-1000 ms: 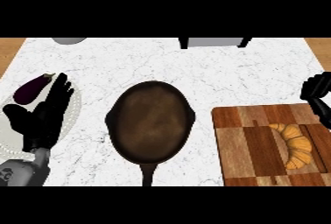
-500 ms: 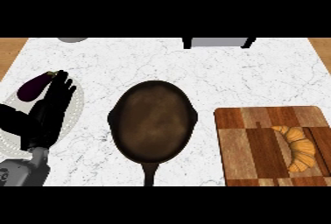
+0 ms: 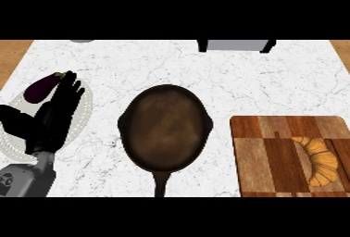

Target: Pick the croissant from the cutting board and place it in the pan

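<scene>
Croissant [image 3: 318,160] lay on cutting board [image 3: 266,157], right of pan [image 3: 165,129]; left hand [image 3: 51,121], fingers straight, rested over plate [image 3: 83,115] beside eggplant [image 3: 42,87].

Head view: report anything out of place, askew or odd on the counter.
Nothing is spilled or damaged. The golden curved croissant lies on the striped wooden cutting board, and the dark round pan holds nothing. The purple eggplant sits at the white plate's far edge, beside the open left hand.

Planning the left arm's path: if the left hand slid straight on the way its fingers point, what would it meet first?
Probably the dark purple eggplant: the black left hand points up-view over the white plate, fingertips already beside it. Height is unclear, so it might pass above.
</scene>
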Action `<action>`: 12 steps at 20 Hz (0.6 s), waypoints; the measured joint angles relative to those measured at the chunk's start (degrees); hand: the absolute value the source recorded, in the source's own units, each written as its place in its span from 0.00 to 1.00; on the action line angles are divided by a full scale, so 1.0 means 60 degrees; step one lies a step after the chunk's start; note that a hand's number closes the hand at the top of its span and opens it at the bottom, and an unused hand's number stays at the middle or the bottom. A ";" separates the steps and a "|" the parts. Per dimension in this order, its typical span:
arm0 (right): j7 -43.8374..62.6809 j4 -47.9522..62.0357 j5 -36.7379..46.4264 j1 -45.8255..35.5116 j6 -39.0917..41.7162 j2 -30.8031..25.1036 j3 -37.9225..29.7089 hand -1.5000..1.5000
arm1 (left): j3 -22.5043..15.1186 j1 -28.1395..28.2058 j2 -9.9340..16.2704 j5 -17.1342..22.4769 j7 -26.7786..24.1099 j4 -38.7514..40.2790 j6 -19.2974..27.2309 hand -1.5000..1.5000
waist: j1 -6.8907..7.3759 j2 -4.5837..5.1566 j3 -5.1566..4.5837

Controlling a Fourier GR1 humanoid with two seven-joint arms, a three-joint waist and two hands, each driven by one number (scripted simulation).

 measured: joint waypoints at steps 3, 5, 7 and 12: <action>0.0166 -0.0258 0.0850 -0.0419 -0.0187 -0.0003 0.0539 0.00 | -0.0017 0.0012 -0.0138 -0.0142 0.0019 -0.0021 0.0078 0.50 | 0.0010 -0.0009 -0.0009; 0.0317 -0.0523 0.1393 -0.0567 -0.0191 -0.0050 0.0923 0.00 | -0.0036 0.0041 -0.0217 -0.0214 -0.0017 0.0042 0.0052 0.50 | -0.0013 -0.0014 -0.0012; 0.0408 -0.0684 0.2001 -0.0657 -0.0175 -0.0113 0.1356 0.00 | 0.0076 0.0037 -0.0146 -0.0180 0.0039 0.0020 -0.0046 0.50 | -0.0001 -0.0015 -0.0015; 0.0796 -0.1094 0.3420 -0.0643 0.0139 -0.0443 0.2389 0.00 | 0.0122 0.0154 -0.0208 -0.0272 0.0095 -0.0089 -0.0039 0.50 | -0.0026 -0.0028 -0.0016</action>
